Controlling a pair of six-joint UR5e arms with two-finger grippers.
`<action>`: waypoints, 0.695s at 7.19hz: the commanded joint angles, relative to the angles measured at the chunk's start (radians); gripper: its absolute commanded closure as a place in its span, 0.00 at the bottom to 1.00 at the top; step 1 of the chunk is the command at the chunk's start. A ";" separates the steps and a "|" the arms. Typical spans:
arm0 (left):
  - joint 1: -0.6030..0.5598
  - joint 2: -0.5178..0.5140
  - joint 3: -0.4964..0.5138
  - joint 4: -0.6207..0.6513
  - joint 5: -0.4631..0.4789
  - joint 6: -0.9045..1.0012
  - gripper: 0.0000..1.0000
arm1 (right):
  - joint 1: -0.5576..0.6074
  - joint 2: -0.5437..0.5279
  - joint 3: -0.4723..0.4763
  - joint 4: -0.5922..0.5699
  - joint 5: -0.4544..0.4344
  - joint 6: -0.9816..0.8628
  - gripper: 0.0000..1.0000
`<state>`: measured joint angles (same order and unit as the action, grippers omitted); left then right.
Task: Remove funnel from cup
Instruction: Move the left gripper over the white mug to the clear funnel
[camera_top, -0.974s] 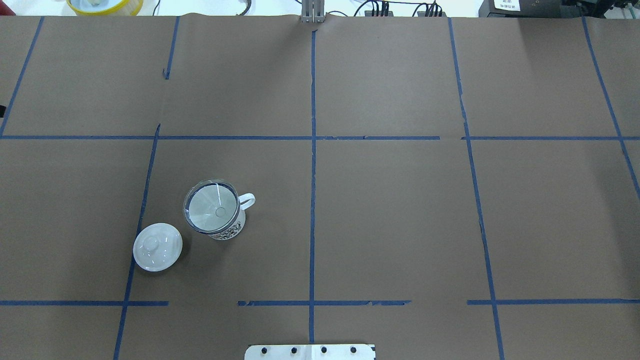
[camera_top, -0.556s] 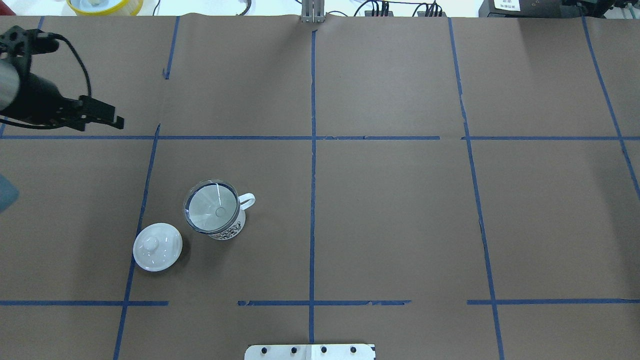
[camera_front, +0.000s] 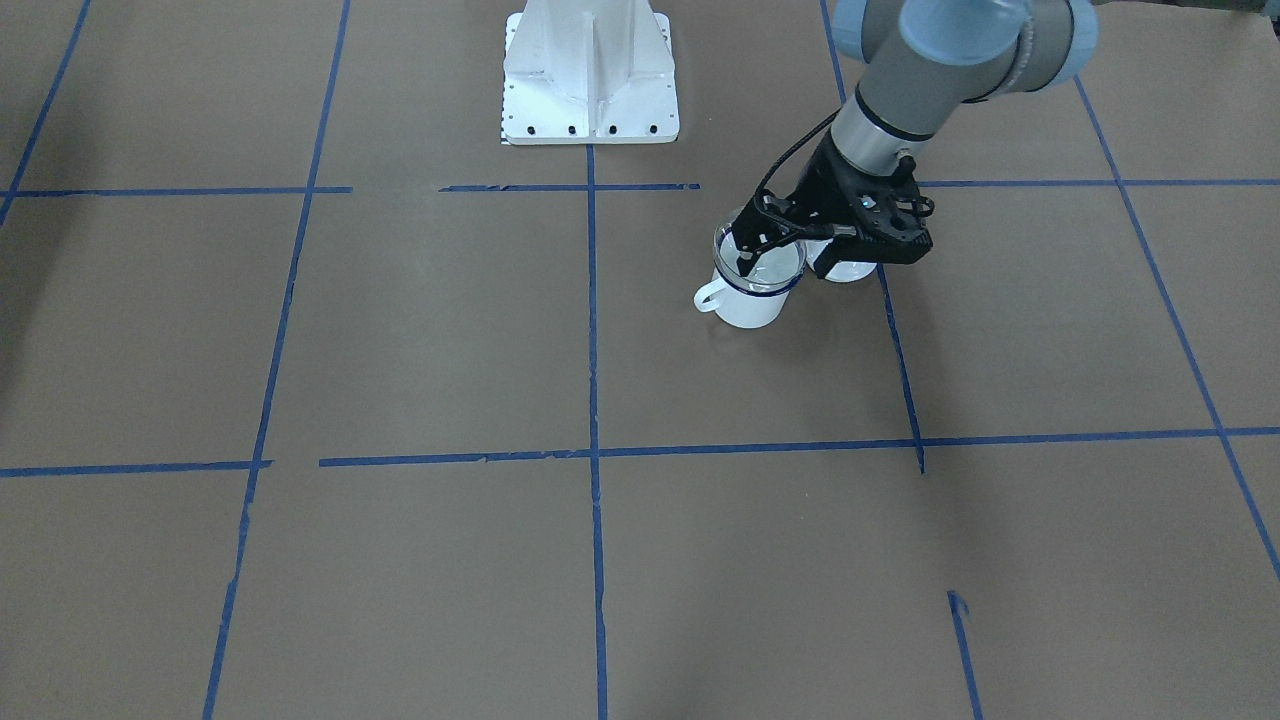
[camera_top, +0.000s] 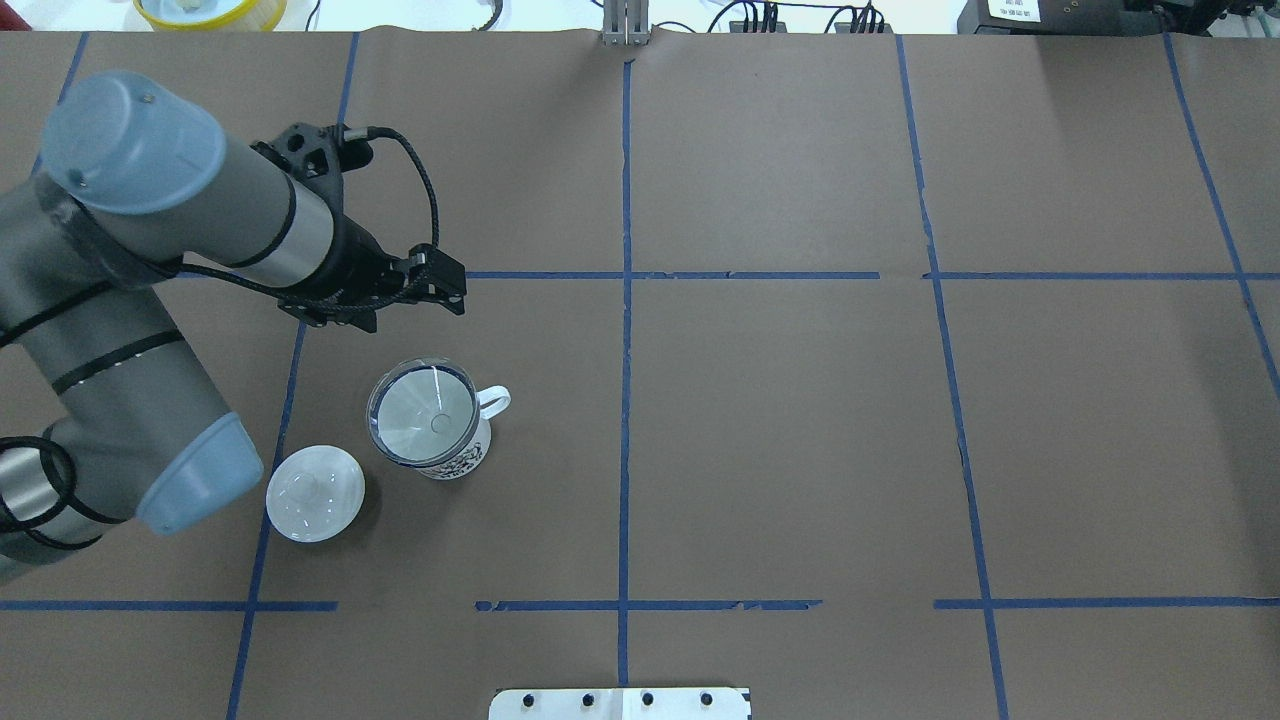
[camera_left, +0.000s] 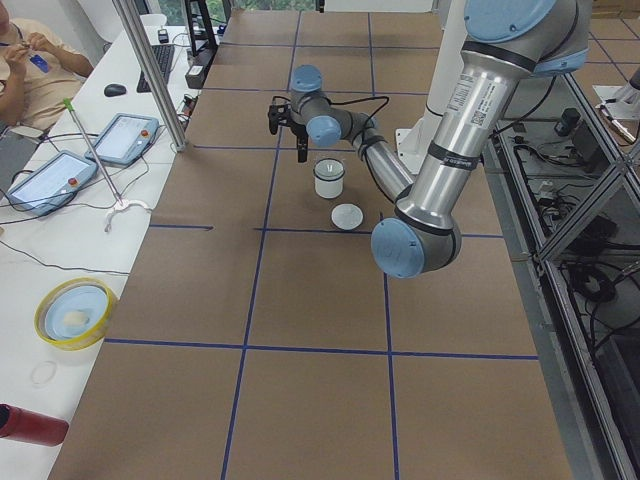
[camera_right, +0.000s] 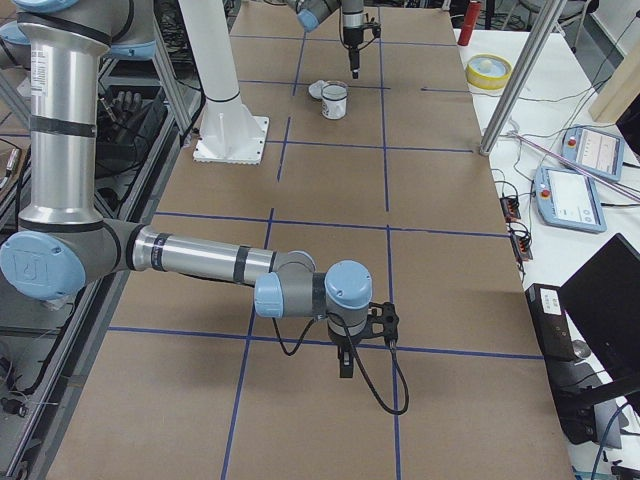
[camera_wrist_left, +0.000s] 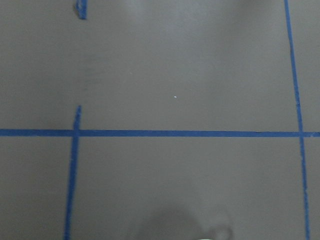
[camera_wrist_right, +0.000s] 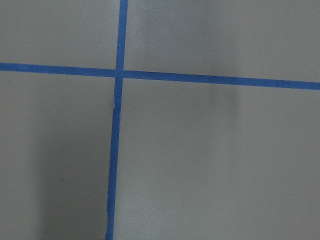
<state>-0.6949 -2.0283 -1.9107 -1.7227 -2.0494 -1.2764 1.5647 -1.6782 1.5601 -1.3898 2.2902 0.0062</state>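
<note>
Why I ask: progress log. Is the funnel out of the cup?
No, the funnel sits in the mouth of the cup.

I see the cup (camera_top: 455, 462), a white mug with a dark blue rim, standing upright on the desk (camera_top: 800, 450), left of centre and well in from the left edge. Its handle (camera_top: 494, 402) points toward the right edge. The clear funnel (camera_top: 425, 412) sits in its mouth, spout down.

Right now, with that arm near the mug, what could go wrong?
The funnel sits in the cup, its rim about as wide as the cup's, so the left gripper might pinch both and lift or tip the cup. The lid lies close beside the cup; a finger coming down could knock it.
</note>
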 joint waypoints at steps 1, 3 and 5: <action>0.084 -0.015 0.013 0.014 0.044 -0.018 0.00 | 0.000 0.000 0.000 0.000 0.000 0.000 0.00; 0.103 -0.021 0.030 0.012 0.046 -0.038 0.12 | 0.000 0.000 0.000 0.000 0.000 0.000 0.00; 0.118 -0.020 0.035 0.012 0.046 -0.038 0.57 | 0.000 0.000 0.000 0.000 0.000 0.000 0.00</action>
<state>-0.5884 -2.0476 -1.8803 -1.7104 -2.0037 -1.3138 1.5647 -1.6782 1.5604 -1.3898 2.2902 0.0061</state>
